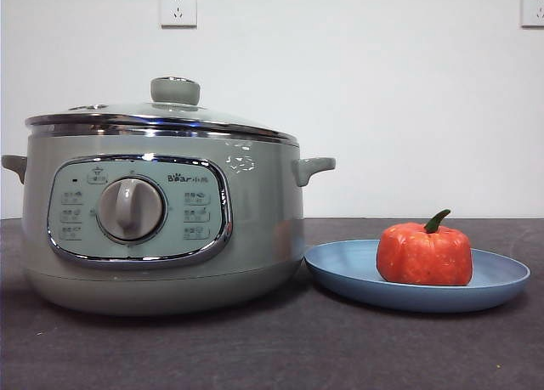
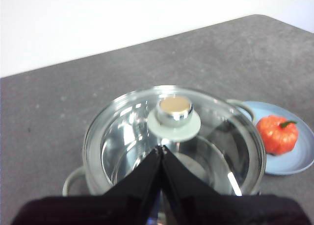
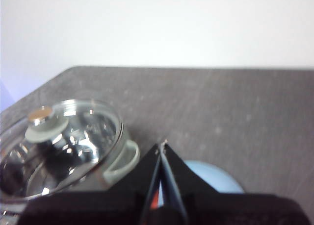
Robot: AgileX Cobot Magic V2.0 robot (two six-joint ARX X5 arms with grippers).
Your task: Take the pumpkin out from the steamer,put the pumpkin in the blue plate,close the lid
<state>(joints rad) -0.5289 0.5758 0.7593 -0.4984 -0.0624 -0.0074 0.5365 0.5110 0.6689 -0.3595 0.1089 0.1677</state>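
The lid (image 1: pixel 161 118) sits closed on the steamer (image 1: pixel 161 228), which stands on the dark worktop (image 1: pixel 272 347). Just beside it, the pumpkin (image 1: pixel 424 254) rests upright in the blue plate (image 1: pixel 501 281). The left hand (image 2: pixel 161 147) hangs above the lid with jaws pressed together, gripping nothing. The right hand (image 3: pixel 162 145) hangs above the plate, jaws likewise together and empty.

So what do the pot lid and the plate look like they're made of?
The lid looks like clear glass with a polished steel rim: you see into the steamer through it, and the rim mirrors light. The blue plate looks matte, likely plastic or ceramic; no glare.
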